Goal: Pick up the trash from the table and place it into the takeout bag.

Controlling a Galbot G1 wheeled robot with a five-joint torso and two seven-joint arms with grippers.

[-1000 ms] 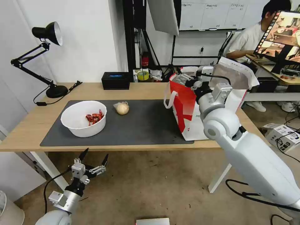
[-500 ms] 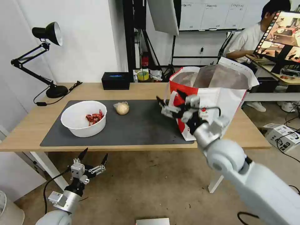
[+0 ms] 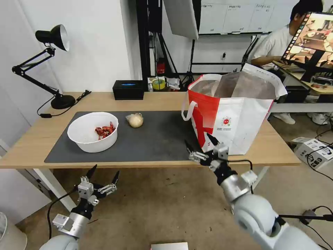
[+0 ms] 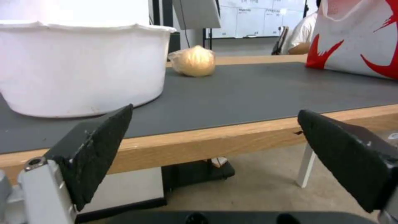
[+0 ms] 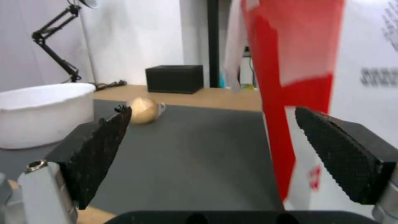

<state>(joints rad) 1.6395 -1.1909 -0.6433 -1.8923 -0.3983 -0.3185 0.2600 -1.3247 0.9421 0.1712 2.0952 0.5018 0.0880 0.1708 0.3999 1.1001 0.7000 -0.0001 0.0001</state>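
Your table (image 3: 159, 100) is light wood with a dark grey mat (image 3: 152, 139) laid over most of it, a white wall behind and a black desk lamp (image 3: 52, 38) at the far left corner.

Your right gripper (image 3: 203, 147) hangs at the near edge of the table, just in front of the bag's (image 3: 239, 114) lower left corner, fingers spread wide and holding nothing. In the right wrist view the spread fingers (image 5: 104, 149) frame the mat, with the bag's red and white side close on one side and the bun (image 5: 143, 113) and bowl (image 5: 41, 112) farther off.

Your left gripper (image 3: 102, 178) sits below the table's front edge, under the bowl's end of the mat, also spread and empty. Its wrist view looks over the table edge at the bowl's wall (image 4: 83, 65), with the bun (image 4: 195, 60) beyond it.

On the mat, the white bowl (image 3: 93, 132) with red shells (image 3: 104, 130) stands at the left end. The wrapped bun (image 3: 135, 120) lies just to its right, a little farther back, apart from it. The bag stands upright at the right end, mouth open, foil lining showing, one loop handle (image 3: 187, 111) hanging on its left side. A black tissue box (image 3: 128, 89) sits at the table's back edge.
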